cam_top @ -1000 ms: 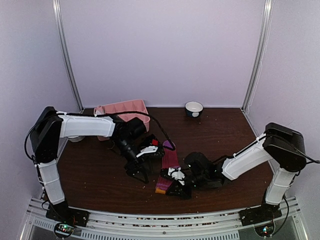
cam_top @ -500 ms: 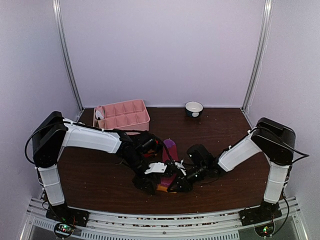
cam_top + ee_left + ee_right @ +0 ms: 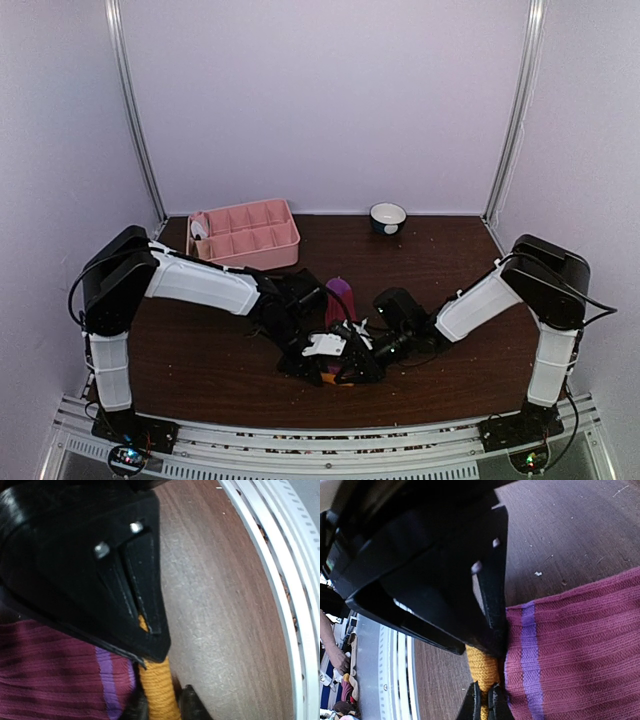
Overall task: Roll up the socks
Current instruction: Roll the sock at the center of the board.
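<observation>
The left arm (image 3: 200,285) lay stretched low across the table from its shoulder toward the middle. The right arm (image 3: 480,305) extended low from the other side, so both wrists sat nose to nose near the front edge. The right gripper (image 3: 485,702) was pinched almost closed on the cuff of a sock (image 3: 570,650). The left gripper (image 3: 165,707) had its fingertips (image 3: 192,705) against either side of that cuff.

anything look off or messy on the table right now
Nothing spilled or damaged. The only untidy bit is pale specks scattered over the dark table, mostly toward the front. The magenta sock lies stretched out at the front middle, not yet rolled.
</observation>
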`<state>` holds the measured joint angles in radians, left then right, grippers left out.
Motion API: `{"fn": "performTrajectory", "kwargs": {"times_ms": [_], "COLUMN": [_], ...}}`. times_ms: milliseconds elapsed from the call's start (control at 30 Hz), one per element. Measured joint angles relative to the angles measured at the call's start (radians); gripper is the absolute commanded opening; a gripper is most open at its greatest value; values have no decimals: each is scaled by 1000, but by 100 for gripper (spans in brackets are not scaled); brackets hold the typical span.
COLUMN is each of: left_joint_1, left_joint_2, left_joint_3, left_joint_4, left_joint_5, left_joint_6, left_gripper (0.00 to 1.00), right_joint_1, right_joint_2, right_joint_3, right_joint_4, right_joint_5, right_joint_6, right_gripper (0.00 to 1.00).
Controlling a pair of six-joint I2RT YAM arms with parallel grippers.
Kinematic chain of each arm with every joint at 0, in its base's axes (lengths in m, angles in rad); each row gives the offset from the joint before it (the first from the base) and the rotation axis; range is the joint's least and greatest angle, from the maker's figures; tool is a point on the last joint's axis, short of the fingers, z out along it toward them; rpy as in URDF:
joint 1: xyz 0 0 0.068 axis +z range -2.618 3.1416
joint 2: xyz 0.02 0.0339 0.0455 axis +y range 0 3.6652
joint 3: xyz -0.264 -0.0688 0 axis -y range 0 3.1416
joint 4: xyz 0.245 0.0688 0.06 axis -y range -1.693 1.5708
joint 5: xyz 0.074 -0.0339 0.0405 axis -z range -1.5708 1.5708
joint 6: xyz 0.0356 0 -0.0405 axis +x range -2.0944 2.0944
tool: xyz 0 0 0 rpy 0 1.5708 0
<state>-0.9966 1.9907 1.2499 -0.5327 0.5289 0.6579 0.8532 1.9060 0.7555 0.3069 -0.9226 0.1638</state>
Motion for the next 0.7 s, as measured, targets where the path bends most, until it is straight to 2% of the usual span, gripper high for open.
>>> {"fn": "performTrajectory", "kwargs": {"times_ms": [67,100,333,400,467,533,600,700], "left_joint_1": [1,3,41,53,61,66,69,77], "left_joint_2": [12,14,48,59,71,89,108,146], "left_joint_3": [9,13,51,60,74,99,134,188], "left_joint_4": [4,4,-24,-34,-54,-80,-108,-163], "left_joint_5": [-4,-6,58,84,110,140,171,211], "left_joint_6": [-5,-10,-43,-56,-70,-81,-95,-107], "left_gripper": [3,0,0,0,0,0,0,0], "right_joint_1": [0,0,1,5,10,17,18,21], "right_joint_2": [-1,-2,-32,-37,-42,-58,-94,-166], "right_joint_3": [0,-1,-31,-34,-42,-69,-114,-203], "right_joint_4": [0,0,19,27,43,80,121,184], "right_joint_5": [0,2,41,55,71,94,137,243], "right_joint_6": [4,7,29,37,51,80,100,113], "right_gripper": [0,0,2,6,16,21,25,36]}}
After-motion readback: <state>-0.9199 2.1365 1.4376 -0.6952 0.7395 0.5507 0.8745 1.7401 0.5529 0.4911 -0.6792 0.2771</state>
